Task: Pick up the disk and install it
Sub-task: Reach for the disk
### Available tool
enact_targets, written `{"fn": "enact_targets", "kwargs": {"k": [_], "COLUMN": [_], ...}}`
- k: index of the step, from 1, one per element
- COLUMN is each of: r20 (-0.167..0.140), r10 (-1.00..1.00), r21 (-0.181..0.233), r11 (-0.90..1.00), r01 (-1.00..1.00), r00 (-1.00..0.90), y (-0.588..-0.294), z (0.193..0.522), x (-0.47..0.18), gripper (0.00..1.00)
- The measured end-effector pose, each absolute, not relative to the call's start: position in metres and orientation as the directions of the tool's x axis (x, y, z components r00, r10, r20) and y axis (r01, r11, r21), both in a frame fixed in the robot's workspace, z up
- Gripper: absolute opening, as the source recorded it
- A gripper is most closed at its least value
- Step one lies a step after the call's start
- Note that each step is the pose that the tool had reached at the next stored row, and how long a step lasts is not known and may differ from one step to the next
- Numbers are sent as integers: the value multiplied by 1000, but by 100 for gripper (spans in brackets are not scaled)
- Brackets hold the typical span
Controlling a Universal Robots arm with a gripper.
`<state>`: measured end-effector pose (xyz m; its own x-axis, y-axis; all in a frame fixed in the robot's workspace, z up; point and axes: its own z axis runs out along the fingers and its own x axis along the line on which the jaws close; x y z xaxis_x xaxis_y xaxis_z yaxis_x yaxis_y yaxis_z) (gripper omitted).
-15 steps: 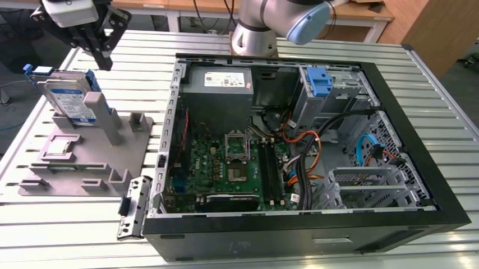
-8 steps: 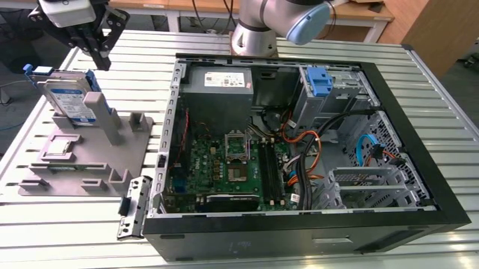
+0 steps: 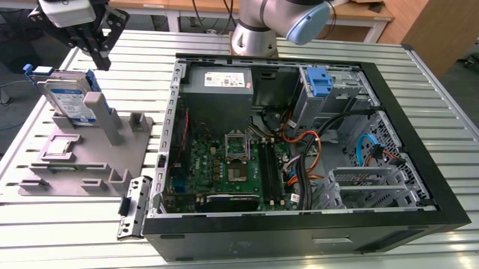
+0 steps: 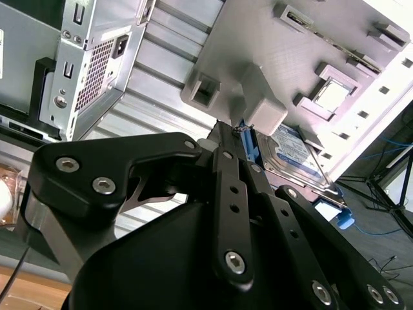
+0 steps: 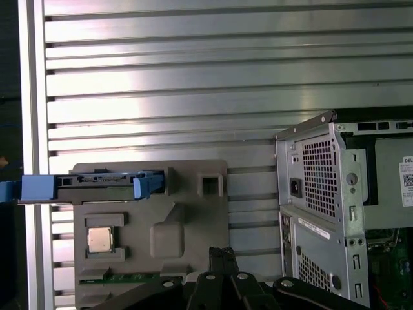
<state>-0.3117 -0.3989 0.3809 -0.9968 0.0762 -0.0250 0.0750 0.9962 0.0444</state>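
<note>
While the tool [image 3: 102, 63] hangs in the air, its fingers are seen closed together with nothing between them, and this is matched in both wrist views [image 4: 227, 137] [image 5: 223, 253]. In the exterior view it is found just beyond the disk's [image 3: 69, 100] upper edge, at about one o'clock from it, and no contact can be seen.

The disk is stood on its edge, leaning slightly, in a slot of a grey plastic holder [image 3: 90, 168]. A silver metal body is shown, with a white-and-blue label [image 3: 75, 107] on the broad face and blue plastic rails [image 3: 93, 83] along the sides. In the first wrist view the disk [image 5: 97, 183] is seen edge-on as a thin dark bar with blue ends; in the second wrist view its labelled face [image 4: 298, 154] is seen past the fingers. A small square chip [image 3: 60, 148] is laid flat on the same holder.

Holder and open computer case [image 3: 441, 216] are carried by a ribbed, silver metal tabletop [image 3: 67, 235], the holder at nine o'clock from the case. Inside the case a green circuit board [image 3: 217, 168], a grey power box [image 3: 219, 82] and a blue latch [image 3: 320, 84] are visible. The arm's base [image 3: 253, 40] is mounted at twelve o'clock from the case. Beyond the tabletop, wooden furniture [image 3: 438, 28] is seen at one o'clock.
</note>
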Motion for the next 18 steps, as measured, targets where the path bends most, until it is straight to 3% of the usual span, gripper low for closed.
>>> {"fn": "enact_targets", "kwargs": {"k": [18], "r20": [-25], "r10": [76], "r21": [44], "r11": [996], "r01": [75], "r00": [-997], "y": [-399], "z": [381], "x": [-318], "gripper": [11]}}
